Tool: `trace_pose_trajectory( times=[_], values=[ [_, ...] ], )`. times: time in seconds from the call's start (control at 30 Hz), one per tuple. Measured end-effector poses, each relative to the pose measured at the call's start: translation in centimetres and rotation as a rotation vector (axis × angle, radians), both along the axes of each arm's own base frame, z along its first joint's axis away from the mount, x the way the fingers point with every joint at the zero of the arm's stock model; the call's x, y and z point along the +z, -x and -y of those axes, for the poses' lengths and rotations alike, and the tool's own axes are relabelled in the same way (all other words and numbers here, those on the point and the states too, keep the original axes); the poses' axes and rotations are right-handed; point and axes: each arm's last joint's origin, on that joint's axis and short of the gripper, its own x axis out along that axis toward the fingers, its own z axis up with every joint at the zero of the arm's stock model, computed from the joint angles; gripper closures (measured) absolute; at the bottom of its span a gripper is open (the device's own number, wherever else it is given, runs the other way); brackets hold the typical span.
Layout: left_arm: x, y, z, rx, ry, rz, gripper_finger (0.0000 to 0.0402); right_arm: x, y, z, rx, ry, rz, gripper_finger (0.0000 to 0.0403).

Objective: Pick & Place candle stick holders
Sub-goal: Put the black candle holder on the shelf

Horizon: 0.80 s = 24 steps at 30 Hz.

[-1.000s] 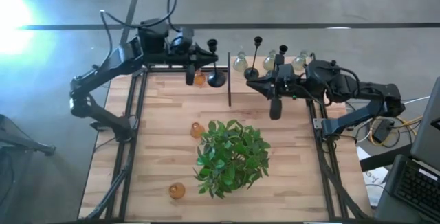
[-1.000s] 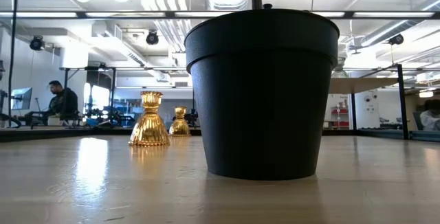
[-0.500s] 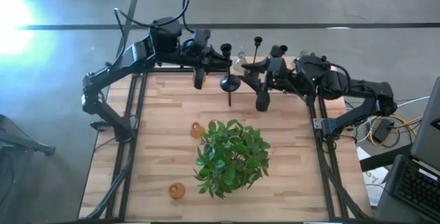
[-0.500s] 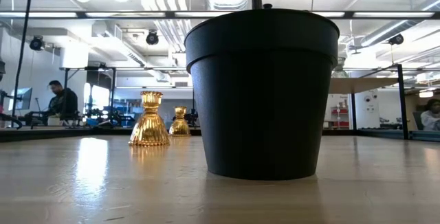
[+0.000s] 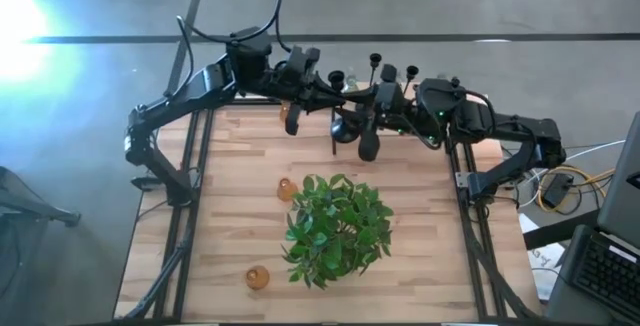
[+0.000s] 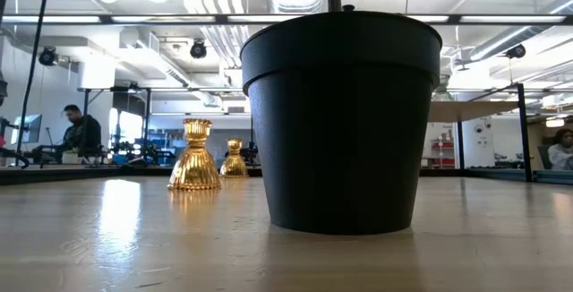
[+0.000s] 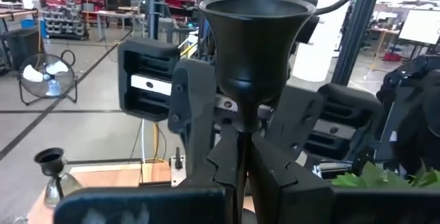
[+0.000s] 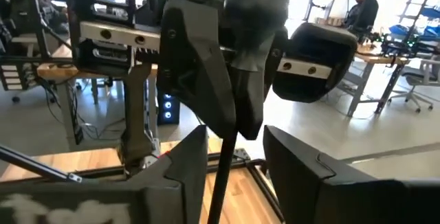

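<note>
Over the far edge of the wooden table (image 5: 420, 256), the two dark arms meet at one black thin-stemmed candle stick holder (image 5: 343, 126) held off the boards. The left gripper (image 5: 330, 91) reaches in from the left with its fingers (image 7: 271, 176) pressed together on the thin stem, just under the flared black cup, as its own wrist camera shows. The right gripper (image 5: 372, 116) comes in from the right; its fingers (image 8: 292, 159) stand apart on either side of the same stem, not closed on it. Just beyond them, along the far edge, stand two more black thin-stemmed holders (image 5: 375, 62), with a clear-greyish bulbous glass holder (image 5: 349, 81) beside them. Nearer, a golden amber bulbous glass holder (image 5: 286, 189) sits just left of the green leafy plant (image 5: 337, 228) in its black pot (image 6: 340, 122), and a second amber holder (image 5: 257, 278) stands close to the near edge, left of centre. Beyond the table, a seated person (image 6: 79, 133) works at a desk.
</note>
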Motion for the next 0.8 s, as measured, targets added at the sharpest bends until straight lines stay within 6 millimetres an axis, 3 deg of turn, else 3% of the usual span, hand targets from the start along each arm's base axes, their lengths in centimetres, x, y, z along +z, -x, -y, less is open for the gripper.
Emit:
trace_pose_trajectory(
  times=[0.3, 0.5, 0.8],
  values=[
    [0.0, 0.0, -0.1, 0.005, -0.007, 0.007, 0.0384, 0.3, 0.0, 0.2, -0.006, -0.013, -0.046, 0.0382],
    [0.1, 0.0, -0.1, 0.012, -0.039, 0.020, 0.0382, 0.6, 0.3, 0.3, -0.051, -0.015, -0.038, 0.0391],
    [0.8, 1.6, -0.3, 0.186, -0.130, 0.013, 0.0245, 1.2, 2.9, 0.7, -0.184, -0.030, -0.074, 0.0393]
  ],
)
